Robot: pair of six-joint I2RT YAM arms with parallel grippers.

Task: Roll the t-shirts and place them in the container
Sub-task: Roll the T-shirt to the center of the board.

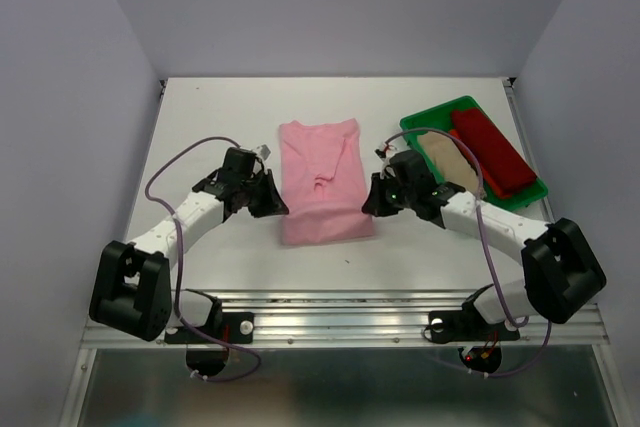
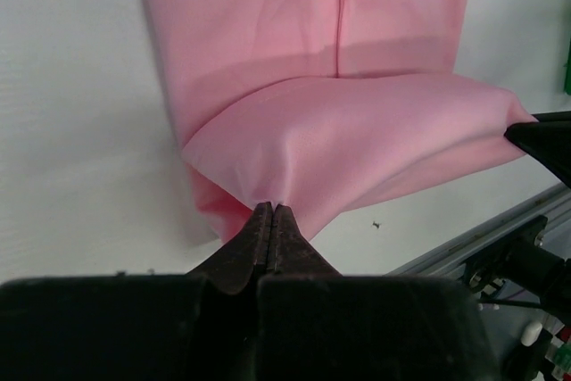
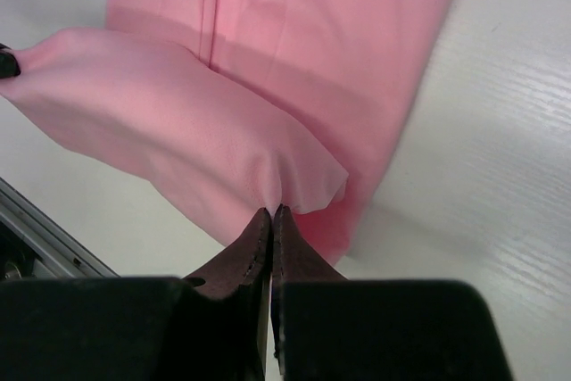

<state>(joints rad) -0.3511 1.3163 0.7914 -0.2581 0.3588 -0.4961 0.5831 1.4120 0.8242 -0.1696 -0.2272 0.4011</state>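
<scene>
T-shirts: four. One pink t-shirt [image 1: 322, 182], one beige t-shirt [image 1: 447, 160], one dark red t-shirt [image 1: 490, 152], one bright red t-shirt.
By place: one on the desk [image 1: 200, 117], three in the tray.
Trays: one, the green tray [image 1: 430, 119].
Desks: one.
Arms: two, the left arm [image 1: 190, 217] and the right arm [image 1: 490, 222].
Claws: two, one per arm, the left claw [image 2: 272, 209] and the right claw [image 3: 270, 211]. Two fingers on each, four in all.
Purple cables: two, the left cable [image 1: 170, 162] and the right cable [image 1: 487, 237].
Loose bits: one tiny dark speck [image 2: 376, 224].
</scene>
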